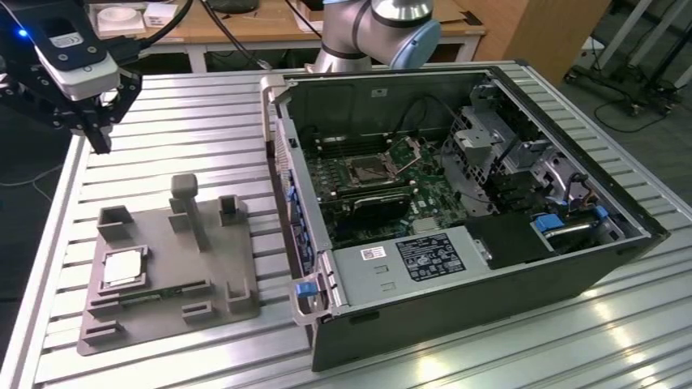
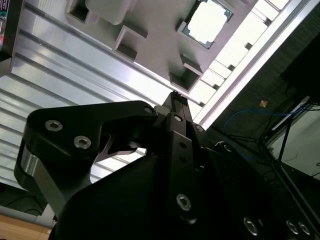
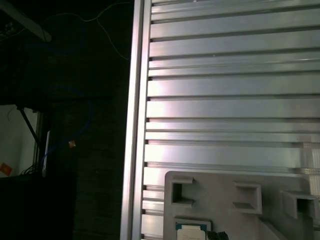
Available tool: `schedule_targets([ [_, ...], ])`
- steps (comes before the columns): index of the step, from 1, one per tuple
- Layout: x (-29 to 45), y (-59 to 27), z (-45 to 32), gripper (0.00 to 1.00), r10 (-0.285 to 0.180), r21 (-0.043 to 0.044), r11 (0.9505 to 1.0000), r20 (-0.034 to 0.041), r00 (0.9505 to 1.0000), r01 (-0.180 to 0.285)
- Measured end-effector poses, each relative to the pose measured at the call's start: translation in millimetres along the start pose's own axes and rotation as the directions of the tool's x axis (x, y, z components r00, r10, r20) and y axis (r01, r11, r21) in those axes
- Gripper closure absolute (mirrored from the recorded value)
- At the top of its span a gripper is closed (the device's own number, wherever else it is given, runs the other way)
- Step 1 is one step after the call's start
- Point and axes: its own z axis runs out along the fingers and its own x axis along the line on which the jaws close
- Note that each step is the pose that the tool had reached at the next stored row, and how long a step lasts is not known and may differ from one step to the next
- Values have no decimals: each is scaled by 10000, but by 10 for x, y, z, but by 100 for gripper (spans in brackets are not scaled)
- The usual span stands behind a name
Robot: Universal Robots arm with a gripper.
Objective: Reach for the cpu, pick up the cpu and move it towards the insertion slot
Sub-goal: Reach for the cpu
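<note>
Chip [image 1: 121,267]: lies in the grey fixture [image 1: 162,300], at the exterior view's left. Claw [image 1: 100,142]: hangs well apart, farther back. It is closed.

Arm [image 1: 348,32] is rocking silver tubes and a pale-blue joint cap [image 1: 417,40]; black gripper [image 1: 100,144] is showing silver screws [image 2: 82,142] and trailing black cables [image 1: 162,32].

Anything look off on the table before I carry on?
Nothing stands out. The cpu lies flat in a recess of the grey fixture; the hand hangs above the table edge, apart from it.
</note>
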Motion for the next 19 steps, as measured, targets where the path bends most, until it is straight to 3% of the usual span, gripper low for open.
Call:
schedule_targets([
  [19,73,-18,9,89,0,0,10000,0,10000,0],
])
